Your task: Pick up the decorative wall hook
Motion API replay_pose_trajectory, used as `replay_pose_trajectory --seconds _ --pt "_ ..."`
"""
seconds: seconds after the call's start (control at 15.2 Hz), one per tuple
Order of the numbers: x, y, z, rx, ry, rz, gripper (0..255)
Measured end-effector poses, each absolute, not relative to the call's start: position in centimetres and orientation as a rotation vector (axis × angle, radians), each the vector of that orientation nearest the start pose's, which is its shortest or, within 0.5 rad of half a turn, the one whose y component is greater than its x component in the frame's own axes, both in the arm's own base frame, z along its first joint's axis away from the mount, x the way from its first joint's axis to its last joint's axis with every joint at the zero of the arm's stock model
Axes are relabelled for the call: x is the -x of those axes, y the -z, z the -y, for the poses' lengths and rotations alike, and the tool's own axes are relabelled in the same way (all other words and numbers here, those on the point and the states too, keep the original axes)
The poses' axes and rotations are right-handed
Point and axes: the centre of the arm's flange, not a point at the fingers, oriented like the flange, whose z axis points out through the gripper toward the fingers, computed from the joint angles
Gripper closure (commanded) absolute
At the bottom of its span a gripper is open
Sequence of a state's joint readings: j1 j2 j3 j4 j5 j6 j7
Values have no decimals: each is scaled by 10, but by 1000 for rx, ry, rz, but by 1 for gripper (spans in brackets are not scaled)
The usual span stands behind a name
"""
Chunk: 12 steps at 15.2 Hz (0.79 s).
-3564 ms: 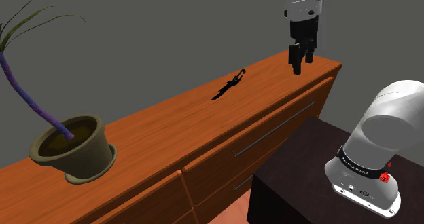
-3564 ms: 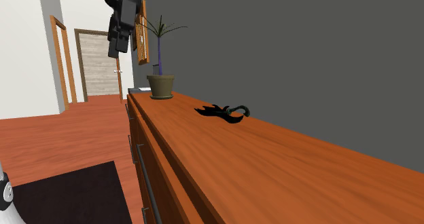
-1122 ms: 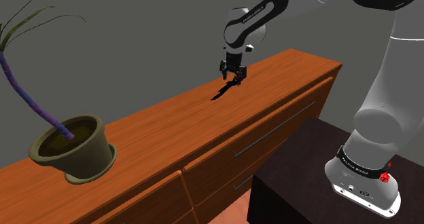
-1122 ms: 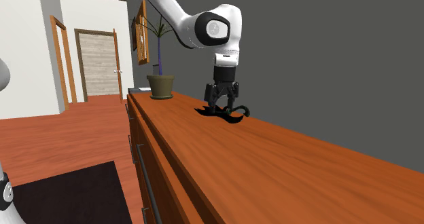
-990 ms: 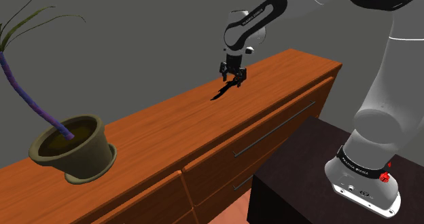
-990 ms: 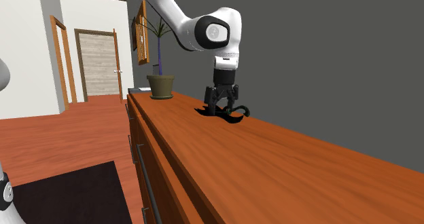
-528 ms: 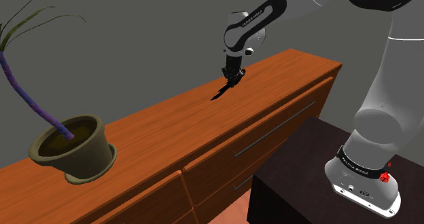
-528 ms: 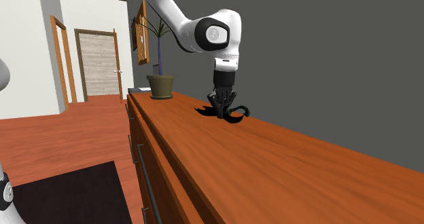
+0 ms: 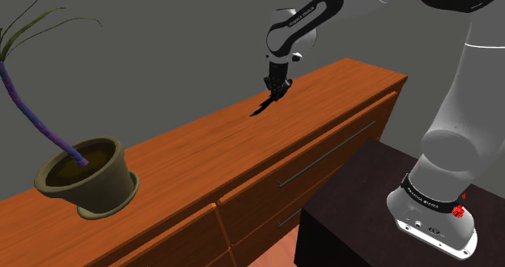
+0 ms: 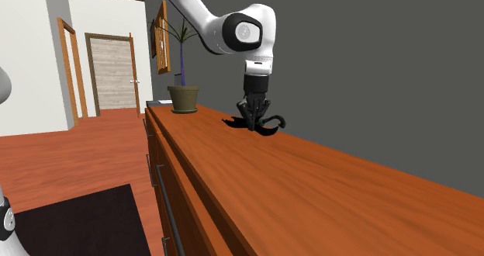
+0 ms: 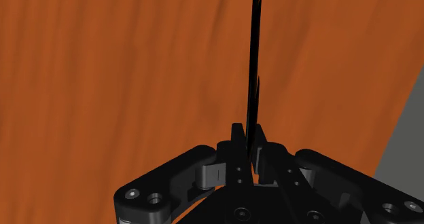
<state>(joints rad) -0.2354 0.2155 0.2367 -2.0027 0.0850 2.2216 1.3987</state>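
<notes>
Wooden dresser top (image 9: 186,152) along a grey wall; potted plant (image 9: 85,176) far down it toward the shoulder view's left.

Gripper (image 9: 277,86) stands down at the surface, arm roughly vertical above it. Jaws narrow, clasped on the decorative wall hook (image 10: 267,130), a flat black piece.

Second exterior view: gripper (image 10: 254,116) bites between the hook's curled end, toward that view's right, and its pointed tail on the other side. Hook at the wood or barely off it; cannot tell which.

Wrist view: hook (image 11: 256,66) shows edge-on, a thin black line running straight out from between the fingers (image 11: 238,148). So the jaws pinch across its thickness, with the long axis lying along the dresser.

Shoulder view: tail (image 9: 263,108) points toward the plant.

Judgement: grasp looks made, so a straight rise is next. With so thin a plate, the long ends may swing or tip.
</notes>
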Motion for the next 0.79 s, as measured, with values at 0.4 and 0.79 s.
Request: replay_pose_trajectory --seconds 0.4,0.79 --pt "-591 -386 1 2274 -106 -2023 255" --pt "-592 -416 2 2274 -106 -2023 255"
